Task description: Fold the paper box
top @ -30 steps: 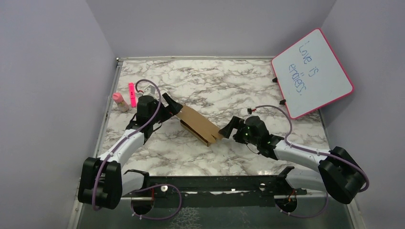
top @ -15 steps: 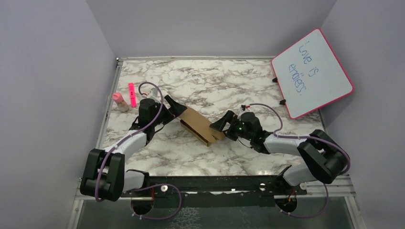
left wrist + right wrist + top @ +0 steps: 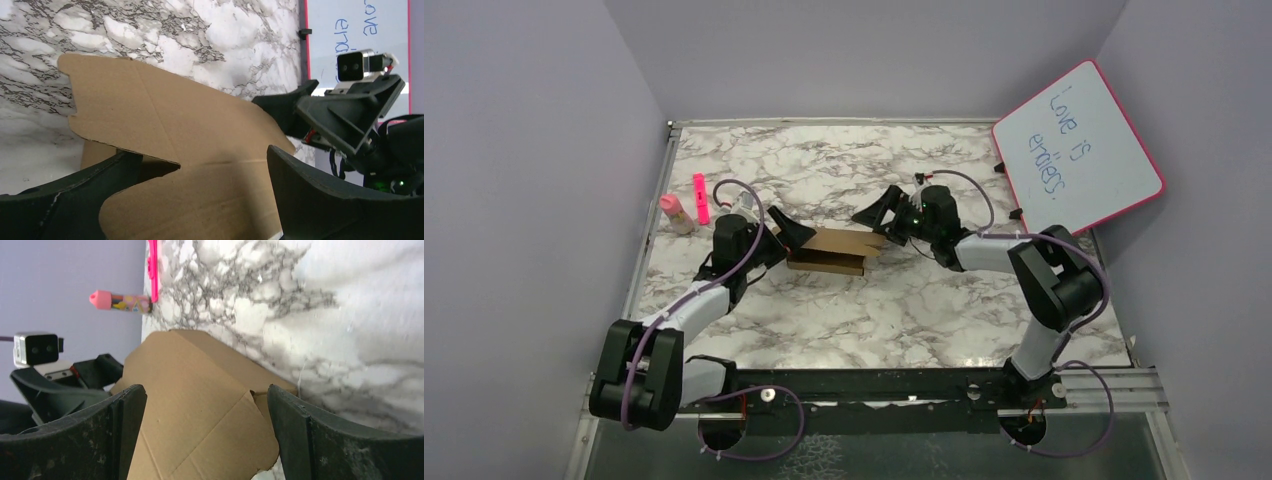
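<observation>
We see the paper box (image 3: 832, 250) lying flat near the middle of the marble table (image 3: 874, 320). It is plain brown, with its long side going left to right. One flap at its left end sticks up a bit.

The left gripper (image 3: 786, 238) is at the left end of the box. Its jaws are wide apart, and the end of the box sits between them. The right gripper (image 3: 879, 215) is at the right end, a little toward the back. Its jaws are wide apart too, and the box reaches in between them. We cannot tell if the fingers press on the cardboard.

The two grippers face each other across the box. Each wrist camera sees the other gripper at the far end.

A pink marker (image 3: 700, 197) lies near the left edge of the table. A small bottle with a pink cap (image 3: 673, 212) is just beside it. Both are behind the left arm, near it but apart from the box.

A pink-framed whiteboard (image 3: 1079, 150) with blue writing leans at the far right corner, well apart from the box.
</observation>
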